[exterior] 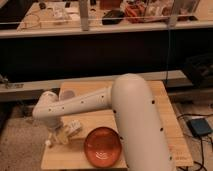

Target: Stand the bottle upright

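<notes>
Gripper just left of orange plate, jaws spread and holding nothing, bottle beside it apparently not yet upright, so grasp and standing remain.

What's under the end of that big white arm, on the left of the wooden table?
The gripper hangs there, just above the wooden tabletop. Beside it lies a small pale cylindrical bottle. Whatever sits directly beneath it is covered.

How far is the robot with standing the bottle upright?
Done: the gripper is low over the table, beside the bottle. In hand: the approach; the bottle seems to lie tilted, not gripped, with the jaws open. Left: grasp it, set it upright, release.
</notes>
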You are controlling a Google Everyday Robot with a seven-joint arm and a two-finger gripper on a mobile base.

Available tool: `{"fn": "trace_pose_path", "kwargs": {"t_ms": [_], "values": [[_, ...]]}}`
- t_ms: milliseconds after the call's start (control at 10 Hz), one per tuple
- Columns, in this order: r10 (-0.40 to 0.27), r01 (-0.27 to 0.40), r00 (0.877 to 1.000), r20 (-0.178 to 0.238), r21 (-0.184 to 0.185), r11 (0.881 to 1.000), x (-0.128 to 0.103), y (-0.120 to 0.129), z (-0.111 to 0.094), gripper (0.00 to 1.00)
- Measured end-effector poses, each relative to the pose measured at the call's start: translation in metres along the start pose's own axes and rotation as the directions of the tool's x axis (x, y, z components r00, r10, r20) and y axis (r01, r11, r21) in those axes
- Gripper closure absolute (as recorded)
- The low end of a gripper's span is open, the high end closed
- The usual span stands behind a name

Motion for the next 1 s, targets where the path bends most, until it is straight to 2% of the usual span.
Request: {"fn": "trace_pose_path", "kwargs": {"t_ms": [100, 200, 300, 900, 1000], "values": [[0.011, -0.011, 1.0, -0.001, -0.002, 1.0, 0.0006, 0.0028, 0.0007, 0.22], [0.021, -0.021, 1.0, -0.002, -0.003, 1.0, 0.002, 0.0041, 0.0004, 0.3], [0.033, -0.033, 0.999, -0.002, -0.005, 0.999, 0.0028, 0.0055, 0.0008, 0.42], [0.033, -0.033, 0.999, 0.024, 0.008, 0.999, 0.0032, 0.005, 0.0007, 0.98], [0.035, -0.035, 0.999, 0.029, 0.013, 0.999, 0.0035, 0.0055, -0.0007, 1.0]]}}
